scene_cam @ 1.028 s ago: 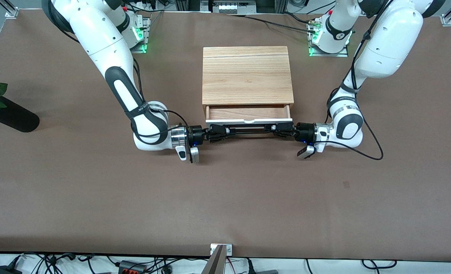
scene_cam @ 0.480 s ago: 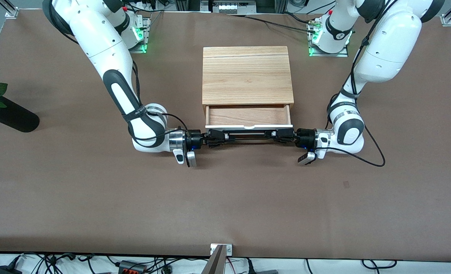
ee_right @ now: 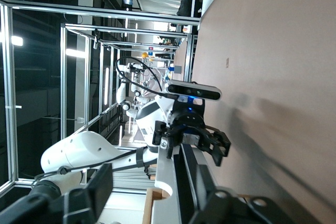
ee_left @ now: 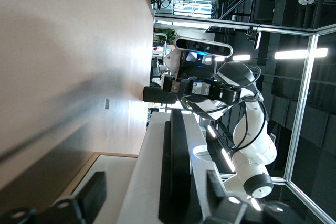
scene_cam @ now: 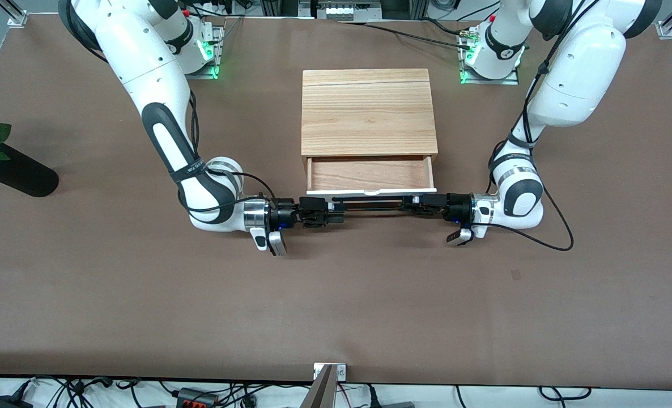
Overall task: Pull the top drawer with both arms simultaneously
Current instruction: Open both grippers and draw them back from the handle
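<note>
Pulled farther out since the earlier frame: top drawer (scene_cam: 370, 175), reddish-brown inside now more exposed, white front nearer the front camera. Both wrists shifted the same way; right gripper also backed toward the right arm's end of the handle.

Cabinet (scene_cam: 368, 111) mid-table, nearer the edge where the bases stand. Drawer projecting from its front toward the front camera, black bar handle (scene_cam: 370, 204) along the white front.

Left gripper (scene_cam: 421, 204) at the handle's end toward the left arm, fingers (ee_left: 94, 195) spread wide either side of the bar, not clamping it. Right gripper (scene_cam: 320, 213) at the other end, fingers (ee_right: 102, 184) likewise parted around the bar, grip let go.

Black vase with a red flower (scene_cam: 4, 167) near the table edge at the right arm's end.
</note>
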Available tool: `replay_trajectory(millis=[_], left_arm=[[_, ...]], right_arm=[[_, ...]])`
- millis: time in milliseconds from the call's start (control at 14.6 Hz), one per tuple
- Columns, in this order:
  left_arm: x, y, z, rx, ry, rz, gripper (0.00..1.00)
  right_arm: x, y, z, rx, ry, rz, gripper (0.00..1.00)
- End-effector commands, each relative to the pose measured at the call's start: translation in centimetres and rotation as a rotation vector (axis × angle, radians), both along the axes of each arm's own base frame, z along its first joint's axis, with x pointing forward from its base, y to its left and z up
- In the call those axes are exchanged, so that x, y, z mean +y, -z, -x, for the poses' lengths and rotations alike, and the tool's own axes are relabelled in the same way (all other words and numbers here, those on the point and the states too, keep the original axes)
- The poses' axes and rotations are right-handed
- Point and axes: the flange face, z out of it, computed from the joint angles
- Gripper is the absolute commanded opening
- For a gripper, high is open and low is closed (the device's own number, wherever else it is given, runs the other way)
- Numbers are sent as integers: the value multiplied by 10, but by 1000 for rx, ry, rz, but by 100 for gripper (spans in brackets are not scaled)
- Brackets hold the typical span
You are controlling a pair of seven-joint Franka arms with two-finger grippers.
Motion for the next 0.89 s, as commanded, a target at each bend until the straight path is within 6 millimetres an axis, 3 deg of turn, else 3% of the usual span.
replay_trajectory(millis=[0,206,343,548,823], left_arm=[[1,-2,-2,2,12,-9,100],[3,-7,-5,-1,9,-6,100],[9,-13,-9,3,-1,-1,100],[24,-46,-31,14,-16,-8,100],[64,-111,-73,-8,144,-240,100]], right_arm=[[-8,-5,-7,31,33,-4,74],[-28,-10,-20,78,67,17,74],[-42,-32,-44,173,94,26,74],[-65,-45,-62,323,80,116,76],[-90,-49,-77,355,117,226,80]])
